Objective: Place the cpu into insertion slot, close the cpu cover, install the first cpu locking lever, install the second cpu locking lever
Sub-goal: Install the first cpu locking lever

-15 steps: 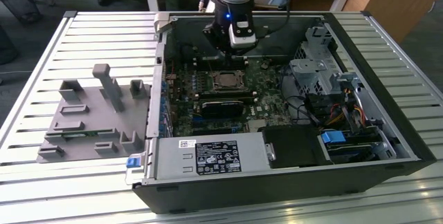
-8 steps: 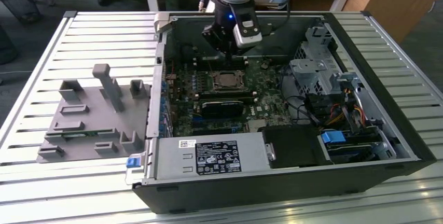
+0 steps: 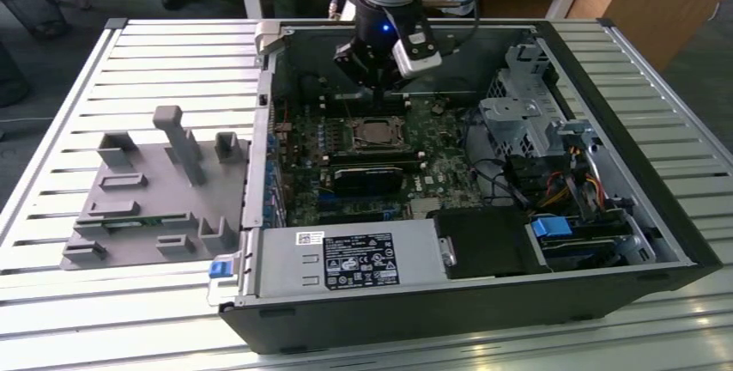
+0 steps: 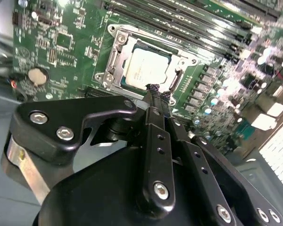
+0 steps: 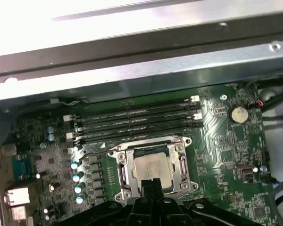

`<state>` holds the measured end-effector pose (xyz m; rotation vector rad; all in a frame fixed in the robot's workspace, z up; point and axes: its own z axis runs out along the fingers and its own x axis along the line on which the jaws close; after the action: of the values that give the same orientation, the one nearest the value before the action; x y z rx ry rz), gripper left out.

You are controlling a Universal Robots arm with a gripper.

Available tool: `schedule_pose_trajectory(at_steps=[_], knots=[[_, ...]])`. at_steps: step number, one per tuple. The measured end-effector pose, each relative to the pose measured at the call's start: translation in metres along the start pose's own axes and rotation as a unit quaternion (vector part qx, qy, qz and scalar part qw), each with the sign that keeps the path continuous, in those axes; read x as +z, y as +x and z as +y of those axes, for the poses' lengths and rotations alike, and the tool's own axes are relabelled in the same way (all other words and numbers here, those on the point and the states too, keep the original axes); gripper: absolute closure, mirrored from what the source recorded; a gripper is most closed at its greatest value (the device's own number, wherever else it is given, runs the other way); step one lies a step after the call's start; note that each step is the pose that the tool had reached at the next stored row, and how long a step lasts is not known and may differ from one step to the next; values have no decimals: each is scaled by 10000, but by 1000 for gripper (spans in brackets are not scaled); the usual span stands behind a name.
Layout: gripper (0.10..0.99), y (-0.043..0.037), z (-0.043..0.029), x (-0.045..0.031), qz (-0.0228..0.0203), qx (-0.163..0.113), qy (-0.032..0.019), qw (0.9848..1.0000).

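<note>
Currently I am hovering the pincer (image 4: 153,89), fingers pinched together and empty, at the edge of the closed cpu cover (image 4: 114,59), seemingly for lever work, the cpu (image 4: 146,66) sitting in the insertion slot (image 4: 153,46).

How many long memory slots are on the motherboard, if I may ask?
About 8 memory slots: 4 side by side between the cpu cover and the case wall, the others on the cover's other side; those look partly hidden.
</note>
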<state>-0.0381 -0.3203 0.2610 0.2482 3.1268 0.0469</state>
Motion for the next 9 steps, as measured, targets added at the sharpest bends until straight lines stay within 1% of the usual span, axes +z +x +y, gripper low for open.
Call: schedule_pose_trajectory(at_steps=[2,4,6,9], knots=[[980,0,0,0,6,-185,0,9998],[980,0,0,1,11,-364,-1,9993],[980,0,0,1,16,-544,-1,9985],[980,0,0,2,24,-813,-2,9967]])
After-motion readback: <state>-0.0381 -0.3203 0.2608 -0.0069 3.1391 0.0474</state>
